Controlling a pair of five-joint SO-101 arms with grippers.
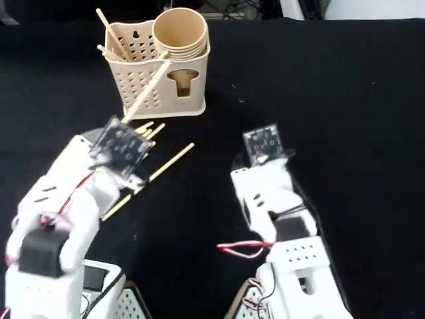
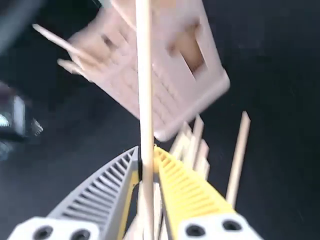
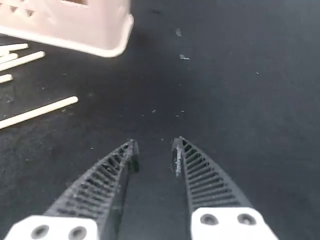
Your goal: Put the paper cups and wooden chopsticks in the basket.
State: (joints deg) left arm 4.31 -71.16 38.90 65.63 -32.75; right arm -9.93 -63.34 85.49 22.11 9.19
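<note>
Chopstick [image 2: 144,75], probably light, stiff and apt to pivot, is pinched in the left end effector [image 2: 146,162], upper end leaning at the basket [image 1: 143,93] rim; the right end effector [image 3: 152,150] hangs slightly parted, empty.

Both arms are wearing white shells. The left arm [image 1: 66,199] is carrying a black motor block at its 6 o'clock end and red wire along its side. The right arm [image 1: 272,199] is trailing red-and-white cable at its 9 o'clock. The left gripper [image 2: 145,156] is showing one grey and one yellow ribbed finger; the right gripper [image 3: 154,150] is showing two black ones on white, screw-holed mounts.
</note>
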